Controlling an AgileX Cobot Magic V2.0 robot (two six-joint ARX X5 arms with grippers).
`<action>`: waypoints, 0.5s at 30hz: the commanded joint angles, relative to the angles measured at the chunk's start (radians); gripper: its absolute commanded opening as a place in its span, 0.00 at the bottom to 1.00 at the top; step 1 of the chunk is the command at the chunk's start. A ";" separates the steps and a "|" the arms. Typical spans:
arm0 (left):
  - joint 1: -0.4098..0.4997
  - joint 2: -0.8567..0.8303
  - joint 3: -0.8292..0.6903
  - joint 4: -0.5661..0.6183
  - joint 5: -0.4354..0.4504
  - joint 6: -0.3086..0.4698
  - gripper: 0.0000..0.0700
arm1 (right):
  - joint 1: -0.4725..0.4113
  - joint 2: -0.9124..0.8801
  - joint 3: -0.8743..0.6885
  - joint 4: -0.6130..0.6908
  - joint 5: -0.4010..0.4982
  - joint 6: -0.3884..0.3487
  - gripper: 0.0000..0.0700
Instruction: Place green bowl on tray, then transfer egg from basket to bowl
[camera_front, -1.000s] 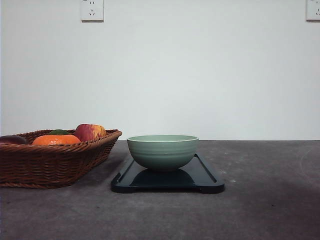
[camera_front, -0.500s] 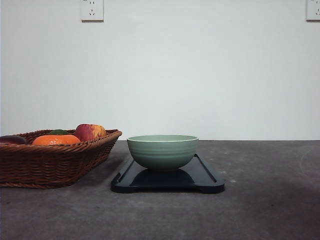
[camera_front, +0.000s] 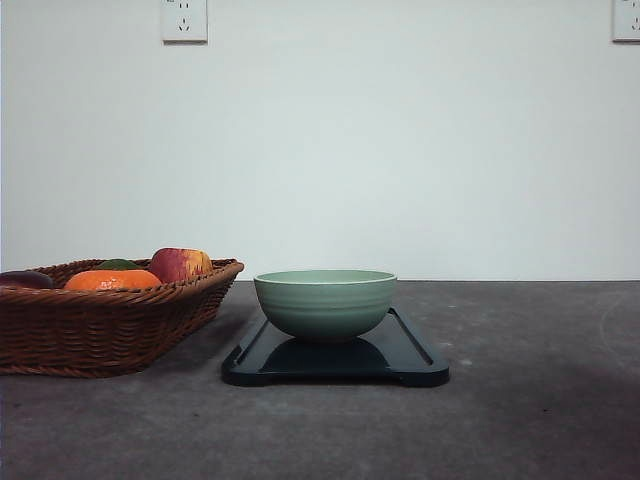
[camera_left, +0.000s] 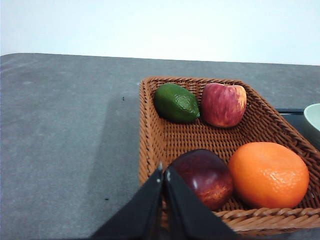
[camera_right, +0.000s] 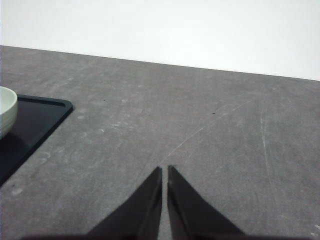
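Egg (camera_left: 204, 177) in basket (camera_left: 150, 135), just beside closed left claw (camera_left: 163, 172).

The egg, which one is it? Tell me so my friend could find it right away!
Find the brown wicker basket left of the tray. Four round things lie in it: a lime, an apple, an orange and the egg beside the orange. The egg is the dark reddish-brown, glossy, smooth one.
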 joint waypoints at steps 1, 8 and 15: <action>0.000 -0.002 -0.019 0.012 -0.002 0.010 0.00 | 0.000 0.000 -0.004 0.011 0.000 0.011 0.02; 0.000 -0.002 -0.019 0.013 -0.002 0.010 0.00 | 0.000 0.000 -0.004 0.011 0.000 0.011 0.02; 0.000 -0.002 -0.019 0.012 -0.002 0.010 0.00 | 0.000 0.000 -0.004 0.011 0.000 0.011 0.02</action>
